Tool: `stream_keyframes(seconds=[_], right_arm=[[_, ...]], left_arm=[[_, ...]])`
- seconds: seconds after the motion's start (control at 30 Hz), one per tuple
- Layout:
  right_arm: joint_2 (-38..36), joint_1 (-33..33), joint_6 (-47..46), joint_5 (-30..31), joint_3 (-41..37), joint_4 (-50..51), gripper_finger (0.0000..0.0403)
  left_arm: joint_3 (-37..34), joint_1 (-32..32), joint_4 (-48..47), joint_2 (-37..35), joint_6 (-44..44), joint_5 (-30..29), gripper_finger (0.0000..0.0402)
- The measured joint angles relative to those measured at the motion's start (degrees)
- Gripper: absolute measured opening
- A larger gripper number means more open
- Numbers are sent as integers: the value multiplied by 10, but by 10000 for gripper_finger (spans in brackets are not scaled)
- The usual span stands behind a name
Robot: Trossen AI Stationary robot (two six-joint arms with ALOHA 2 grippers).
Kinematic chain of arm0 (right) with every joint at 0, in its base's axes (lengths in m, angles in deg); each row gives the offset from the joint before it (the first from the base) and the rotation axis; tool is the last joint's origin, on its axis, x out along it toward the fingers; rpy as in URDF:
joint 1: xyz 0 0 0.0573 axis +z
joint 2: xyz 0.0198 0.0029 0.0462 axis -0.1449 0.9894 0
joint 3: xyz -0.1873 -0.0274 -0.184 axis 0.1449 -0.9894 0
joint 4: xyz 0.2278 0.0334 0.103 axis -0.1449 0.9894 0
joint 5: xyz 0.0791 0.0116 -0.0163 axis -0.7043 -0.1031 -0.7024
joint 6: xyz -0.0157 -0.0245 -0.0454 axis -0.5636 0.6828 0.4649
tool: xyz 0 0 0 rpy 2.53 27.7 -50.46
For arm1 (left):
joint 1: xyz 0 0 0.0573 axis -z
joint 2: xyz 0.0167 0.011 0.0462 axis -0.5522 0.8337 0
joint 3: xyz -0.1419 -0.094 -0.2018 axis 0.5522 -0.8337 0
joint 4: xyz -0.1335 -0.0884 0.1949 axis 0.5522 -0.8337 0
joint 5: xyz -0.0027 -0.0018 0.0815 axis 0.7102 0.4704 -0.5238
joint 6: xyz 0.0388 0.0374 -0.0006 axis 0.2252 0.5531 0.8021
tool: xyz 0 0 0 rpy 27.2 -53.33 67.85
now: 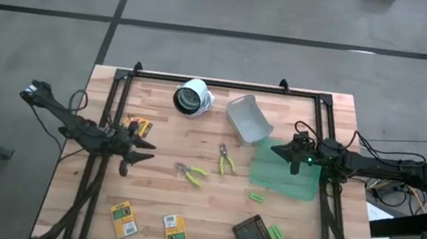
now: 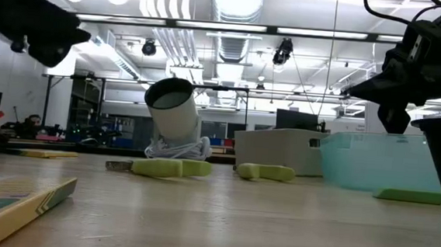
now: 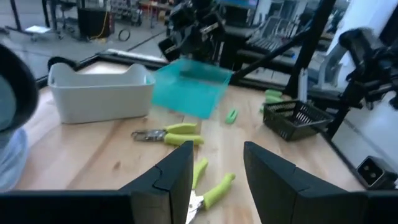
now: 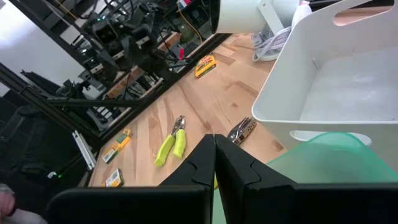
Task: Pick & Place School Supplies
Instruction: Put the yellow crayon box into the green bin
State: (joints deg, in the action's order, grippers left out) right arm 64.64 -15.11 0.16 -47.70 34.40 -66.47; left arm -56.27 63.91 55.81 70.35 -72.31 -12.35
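left gripper (image 1: 146, 152) at centre-left, half open and empty, aimed toward the yellow-handled tools (image 1: 190, 173) at mid-frame, likely the next pick. yellow packs (image 1: 124, 218) lower left, green blocks (image 1: 256, 197) lower right. right gripper (image 1: 276, 152) closed, empty, parked over the green bin (image 1: 284, 177).

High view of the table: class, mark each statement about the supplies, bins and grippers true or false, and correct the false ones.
1. Two yellow-handled tools lie on the bare wood. True.
2. The right gripper is open. False: its fingers are shut, at the green bin's edge.
3. The left gripper holds a yellow pack. False: it is open with nothing between its fingers; the packs lie on the table.
4. The grey bin sits beside the green bin. True.
5. The green bin holds both tools. False: no tool is inside it.
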Motion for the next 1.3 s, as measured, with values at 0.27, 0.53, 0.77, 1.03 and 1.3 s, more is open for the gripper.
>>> stream_keyframes(seconds=[0.27,0.53,0.77,1.03,1.3], right_arm=[[0,0,0,0,0,0,8],[0,0,0,0,0,0,8],[0,0,0,0,0,0,8],[0,0,0,0,0,0,8],[0,0,0,0,0,0,8]], left_arm=[[96,-4,-136,0,-79,15,147],[186,-5,-205,15,-135,26,147],[252,-5,-348,30,-233,60,147],[321,-5,-474,59,-320,202,147],[267,-2,-458,85,-395,356,147]])
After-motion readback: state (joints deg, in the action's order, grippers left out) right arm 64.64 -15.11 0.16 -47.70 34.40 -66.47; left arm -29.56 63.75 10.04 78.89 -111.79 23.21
